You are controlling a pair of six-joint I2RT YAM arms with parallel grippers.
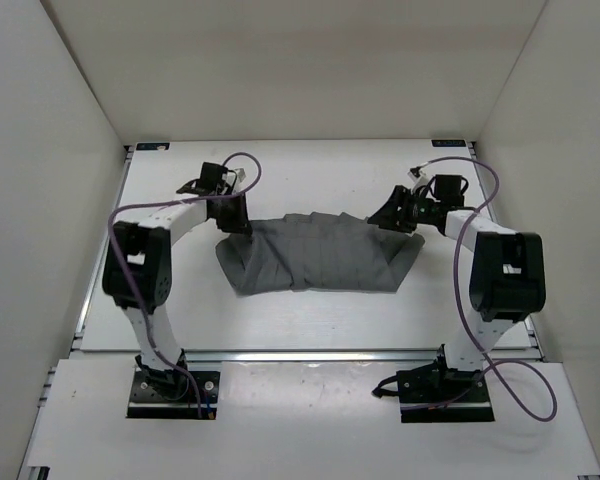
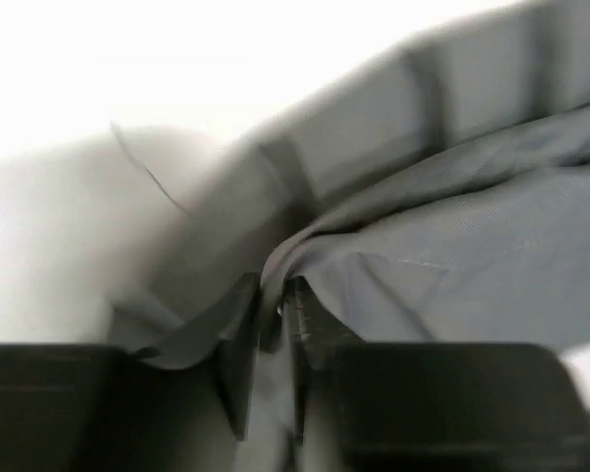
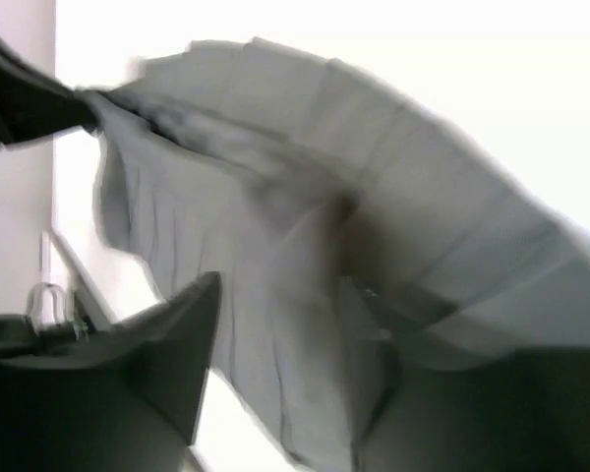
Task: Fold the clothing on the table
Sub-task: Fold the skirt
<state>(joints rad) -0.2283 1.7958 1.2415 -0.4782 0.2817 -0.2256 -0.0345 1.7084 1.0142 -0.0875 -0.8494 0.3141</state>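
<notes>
The dark grey pleated clothing lies as a wide folded band across the middle of the white table. My left gripper sits at its far left corner. In the left wrist view its fingers stand close together with a fold of the clothing pinched between them. My right gripper is at the far right corner. In the right wrist view this gripper is open, its fingers wide apart, and the loose clothing drapes between them.
White walls enclose the table on three sides. Thin metal rails run along its edges. Both arm bases are bolted at the near edge, with purple cables looping beside the arms.
</notes>
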